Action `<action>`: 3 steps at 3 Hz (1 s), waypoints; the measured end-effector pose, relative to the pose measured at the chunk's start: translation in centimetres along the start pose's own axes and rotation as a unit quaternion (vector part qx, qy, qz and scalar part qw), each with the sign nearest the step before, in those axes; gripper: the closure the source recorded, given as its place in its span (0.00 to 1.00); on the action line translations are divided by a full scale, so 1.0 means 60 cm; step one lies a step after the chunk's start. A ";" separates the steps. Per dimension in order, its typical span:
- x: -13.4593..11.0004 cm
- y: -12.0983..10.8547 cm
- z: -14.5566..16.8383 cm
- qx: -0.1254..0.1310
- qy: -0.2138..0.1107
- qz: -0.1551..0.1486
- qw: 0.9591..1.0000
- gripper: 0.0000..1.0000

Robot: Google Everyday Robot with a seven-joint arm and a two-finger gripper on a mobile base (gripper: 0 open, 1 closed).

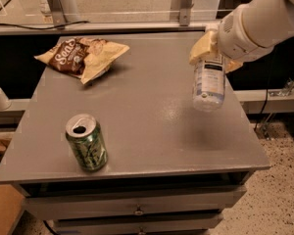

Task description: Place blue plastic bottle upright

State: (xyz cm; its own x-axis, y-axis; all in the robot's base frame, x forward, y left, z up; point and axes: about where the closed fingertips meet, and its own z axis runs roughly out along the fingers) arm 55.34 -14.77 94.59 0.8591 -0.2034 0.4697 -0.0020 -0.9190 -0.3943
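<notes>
The blue plastic bottle is a small clear bottle with a white and pale-blue label. It hangs nearly upright, base down, a little above the right side of the grey table. My gripper, with yellowish fingers, is shut on the bottle's upper part and hides its cap. The white arm comes in from the upper right.
A green soda can stands upright near the table's front left. A brown and yellow chip bag lies at the back left. The table's right edge is just right of the bottle. A drawer front runs below the table top.
</notes>
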 end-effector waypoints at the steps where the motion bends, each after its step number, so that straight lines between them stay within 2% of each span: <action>1: 0.028 -0.036 -0.025 0.047 0.068 -0.045 0.996 1.00; 2: 0.050 -0.076 -0.044 0.103 0.131 -0.082 0.983 1.00; 3: 0.068 -0.124 -0.059 0.181 0.179 -0.103 0.962 1.00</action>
State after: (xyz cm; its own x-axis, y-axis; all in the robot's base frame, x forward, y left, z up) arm 57.05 -9.93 102.22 0.5908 -0.1933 0.7833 0.3831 -0.7873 -0.4832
